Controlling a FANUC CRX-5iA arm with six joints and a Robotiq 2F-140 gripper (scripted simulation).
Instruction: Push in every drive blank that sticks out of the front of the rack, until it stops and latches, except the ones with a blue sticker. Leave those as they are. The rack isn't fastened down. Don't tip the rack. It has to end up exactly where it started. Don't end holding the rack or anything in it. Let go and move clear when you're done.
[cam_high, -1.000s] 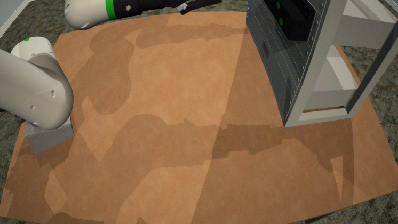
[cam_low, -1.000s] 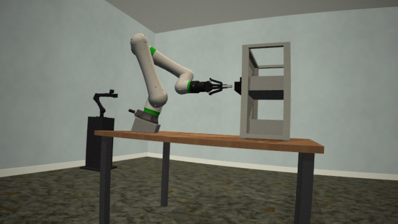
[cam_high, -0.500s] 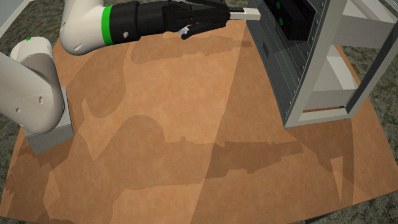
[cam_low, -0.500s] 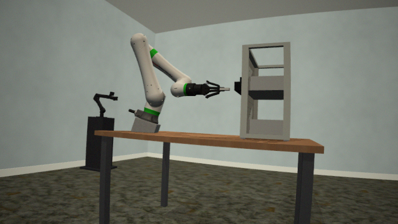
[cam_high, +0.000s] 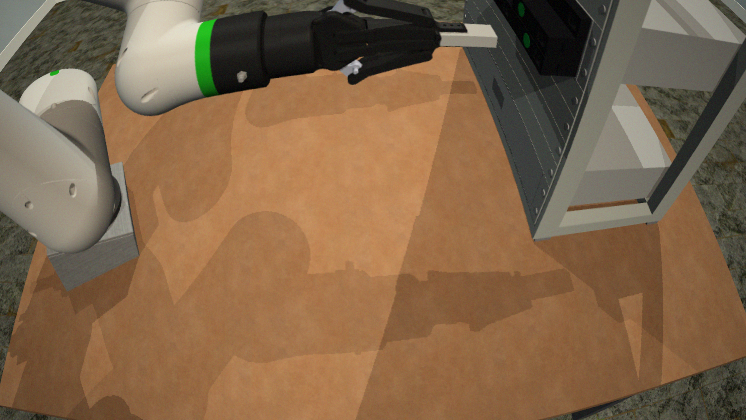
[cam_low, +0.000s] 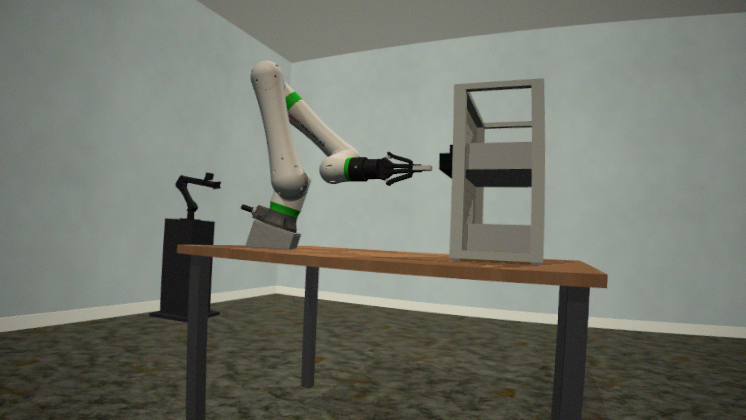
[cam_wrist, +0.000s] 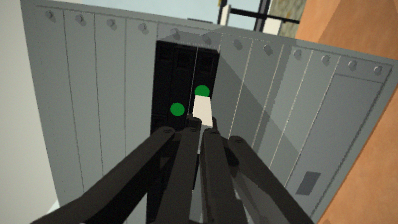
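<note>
The grey rack (cam_low: 498, 169) stands upright at the right end of the table; its front panel fills the wrist view (cam_wrist: 260, 100). Black drive blanks (cam_high: 548, 31) stick out of its upper front, and they also show in the side view (cam_low: 445, 161). Two of them carry green stickers (cam_wrist: 202, 91) (cam_wrist: 177, 109). No blue sticker shows in these views. My gripper (cam_high: 490, 36) is shut on a cream bar. The bar points level at the blanks, a short gap in front of them. In the wrist view the bar's tip (cam_wrist: 202, 112) lies just below one green sticker.
The robot base (cam_high: 93, 250) sits at the table's left end. A black pedestal with a small camera arm (cam_low: 187, 260) stands on the floor beyond the table. The rack stands near the table's right edge (cam_low: 600, 276).
</note>
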